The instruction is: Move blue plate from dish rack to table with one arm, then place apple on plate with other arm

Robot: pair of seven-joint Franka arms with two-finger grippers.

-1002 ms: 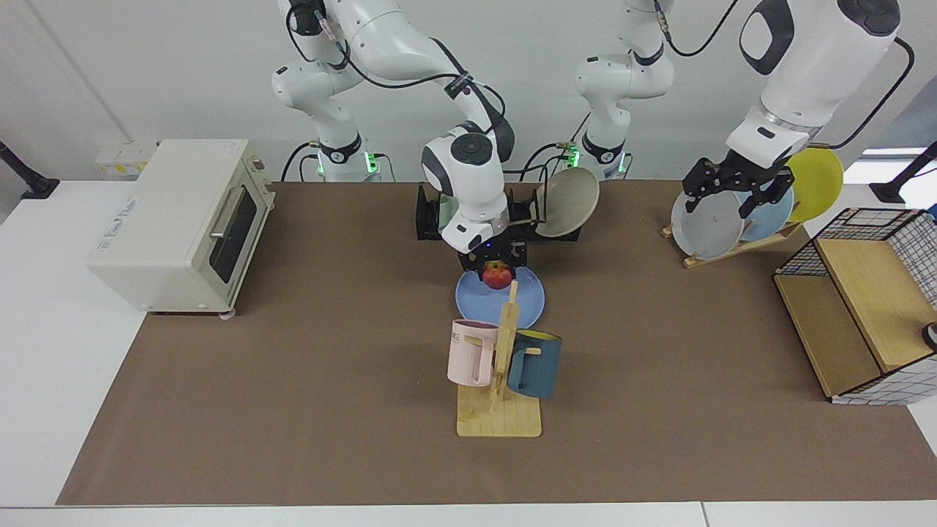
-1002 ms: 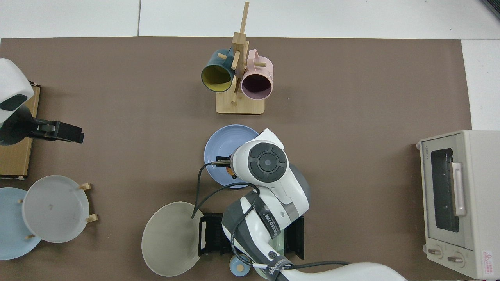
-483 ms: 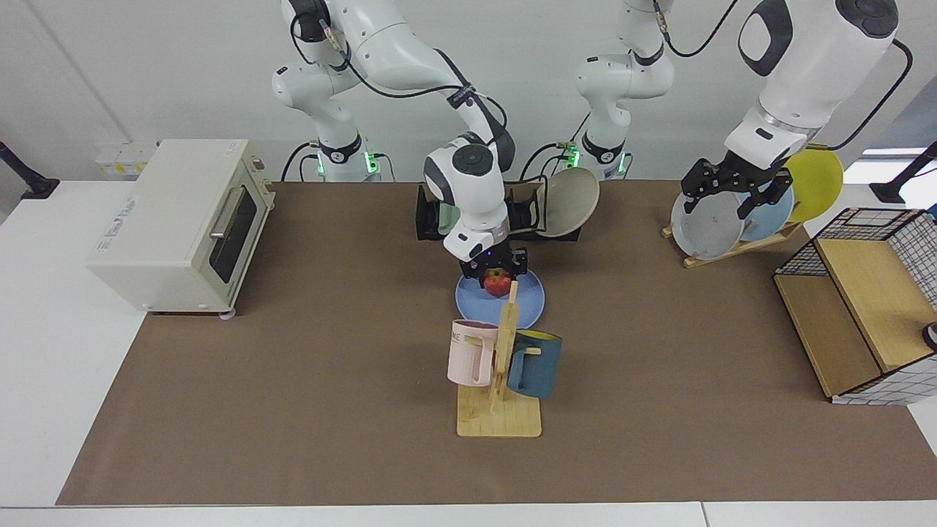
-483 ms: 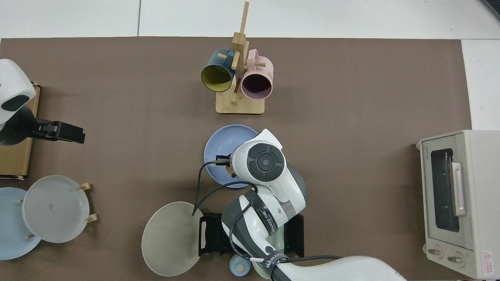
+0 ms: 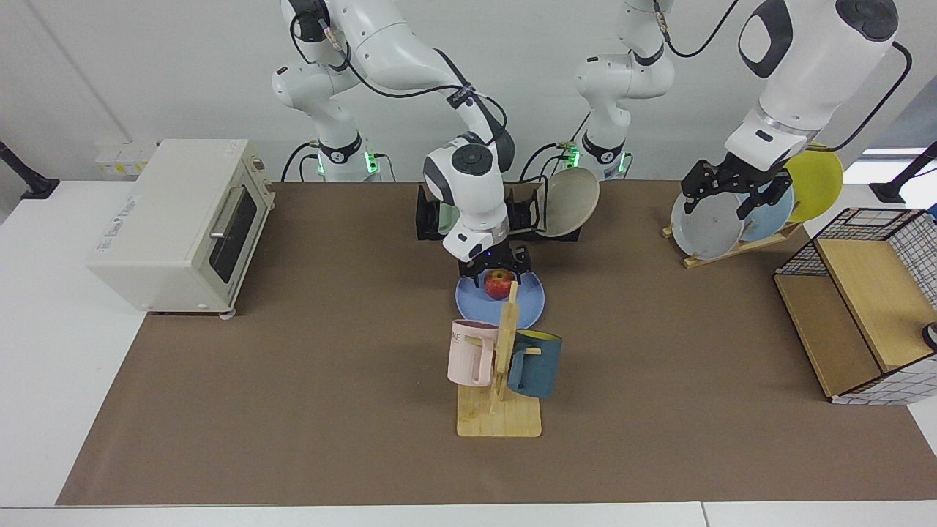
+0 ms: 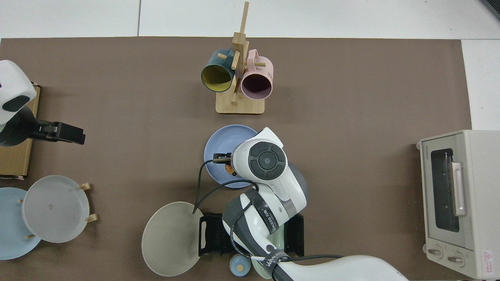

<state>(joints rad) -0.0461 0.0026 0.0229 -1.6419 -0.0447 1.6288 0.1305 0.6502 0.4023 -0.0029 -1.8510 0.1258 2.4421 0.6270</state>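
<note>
The blue plate lies flat on the brown-matted worktop, between the black dish rack and the wooden mug stand. The apple rests on it, the right pincer just above with fingers spread either side of the fruit. The dish rack holds a beige plate and a pale green plate. The left pincer waits, fingers apart, high above the mat near the wooden plate rack holding grey, sky-blue and yellow plates.
</note>
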